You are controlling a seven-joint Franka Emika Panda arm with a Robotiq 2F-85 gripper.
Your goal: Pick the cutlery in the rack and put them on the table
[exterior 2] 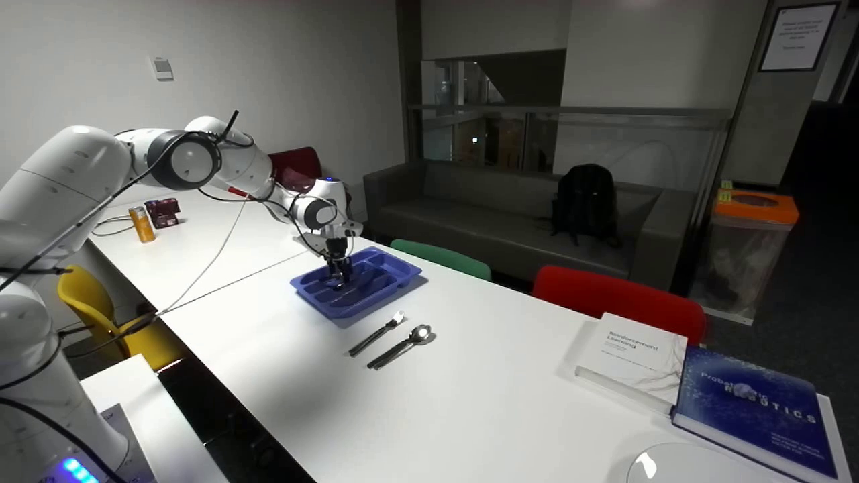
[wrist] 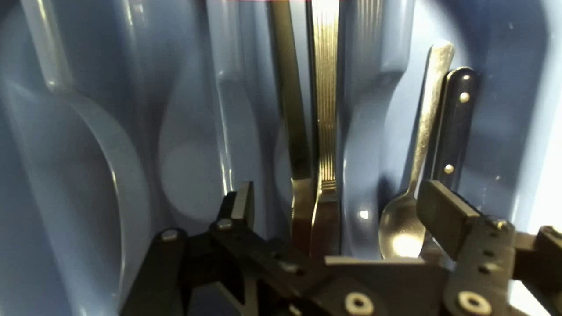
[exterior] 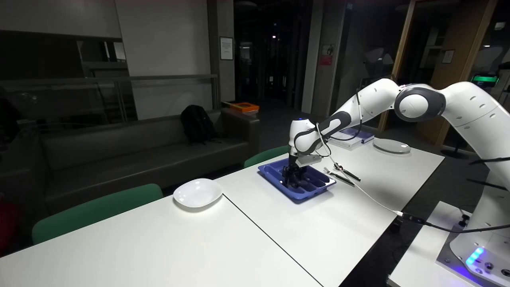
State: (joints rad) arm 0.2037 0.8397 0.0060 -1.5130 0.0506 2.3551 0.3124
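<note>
The rack, a blue ribbed tray, lies on the white table in both exterior views; its walls fill the wrist view. My gripper points down into the tray. In the wrist view my gripper is open, nothing held. Two long knife-like utensils lie in a middle compartment between the fingers. A spoon and a black-handled utensil lie in the compartment by the right finger. A fork and a spoon lie on the table beside the tray.
A white dish stands left of the tray. Another plate and two books lie at the table's other end. A cable hangs from the arm over the table. Green chairs stand along the far edge.
</note>
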